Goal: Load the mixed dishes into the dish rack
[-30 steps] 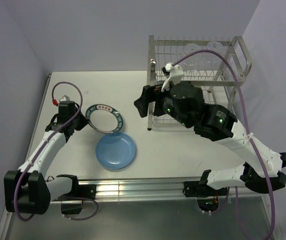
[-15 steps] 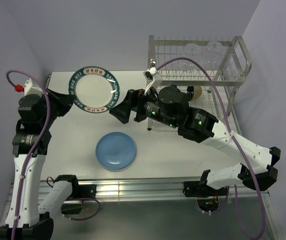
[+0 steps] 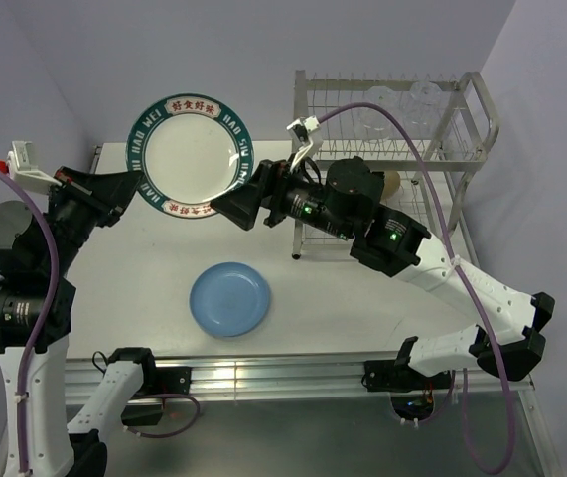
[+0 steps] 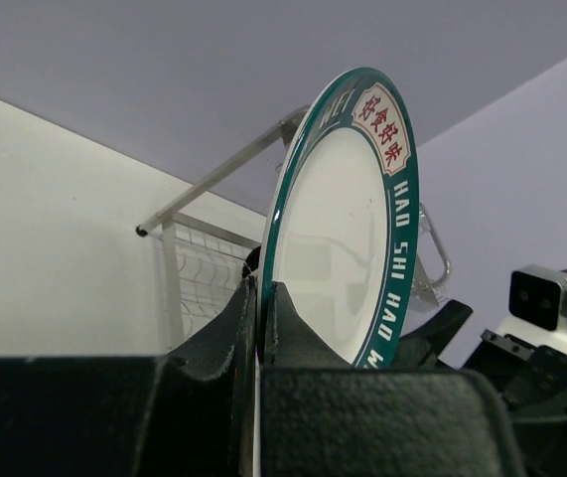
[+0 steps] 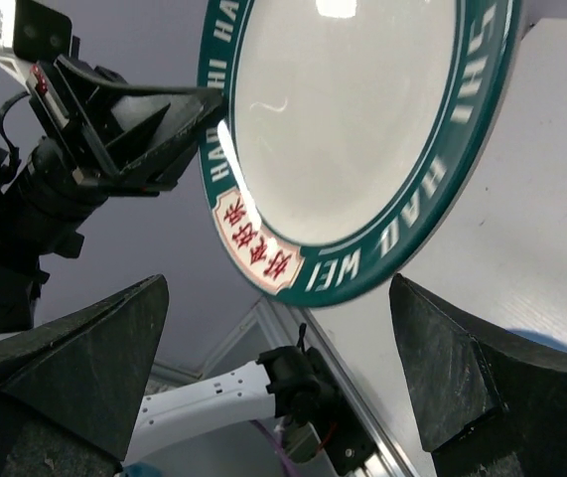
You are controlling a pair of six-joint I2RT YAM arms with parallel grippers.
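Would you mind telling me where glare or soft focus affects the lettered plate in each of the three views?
Top external: the lettered plate is sharp, with one small glint by its right rim. Left wrist: the plate is crisp, with a pale reflection on its face; the left gripper's fingers are dark in the foreground. Right wrist: bright patches and a streak of glare on the plate, lettering legible.

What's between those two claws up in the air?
The white plate with the teal lettered rim: the left gripper is shut on its edge, and the open right gripper faces its other side. The top view shows it.
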